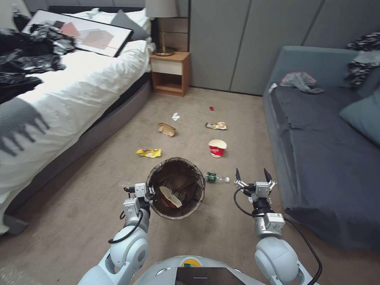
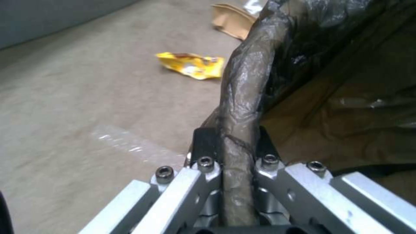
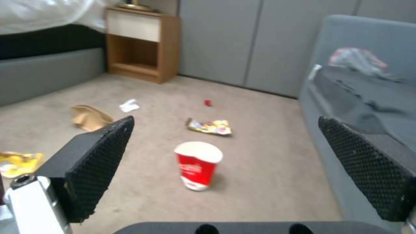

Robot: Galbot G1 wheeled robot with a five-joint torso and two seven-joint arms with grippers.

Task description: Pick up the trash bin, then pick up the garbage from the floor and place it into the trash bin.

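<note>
Left gripper is clamped tight on the bag-wrapped rim of the trash bin, holding it up in front of the robot with a crushed red-and-white cup inside. Right gripper hangs wide open beside it, facing an upright red cup (white print unreadable) on the carpet.

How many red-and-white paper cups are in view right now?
2. One cup stands on the carpet ahead of the open right tool; one crushed cup lies inside the trash bin held by the left tool. Others may be buried.
</note>
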